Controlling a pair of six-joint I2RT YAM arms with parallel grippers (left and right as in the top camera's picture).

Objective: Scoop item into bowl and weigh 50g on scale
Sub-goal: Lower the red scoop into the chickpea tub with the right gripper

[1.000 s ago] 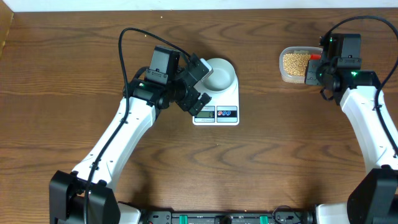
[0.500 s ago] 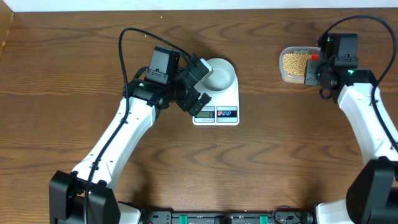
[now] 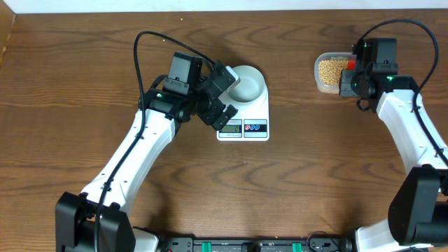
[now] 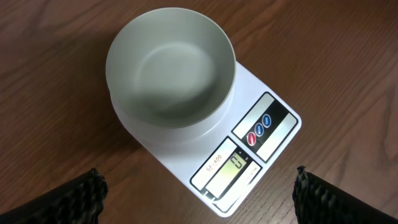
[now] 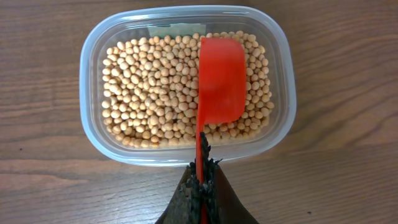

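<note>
Near the bench's [image 3: 294, 182] far-right edge the right hand [image 5: 200, 180] is clamped on a red scoop [image 5: 219, 81] over the beans [image 5: 149, 93] in the clear tub [image 5: 87, 87], while the left hand [image 4: 199, 193], fingers wide apart, hovers over the empty bowl [image 4: 171, 74] on the scale [image 4: 261, 134] at centre.

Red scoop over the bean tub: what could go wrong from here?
1. The right gripper pinches only the thin handle end of the red scoop; loaded, it may twist.
2. The bowl sits far across the table, so soybeans could spill on the way.
3. The tub may slide.
</note>
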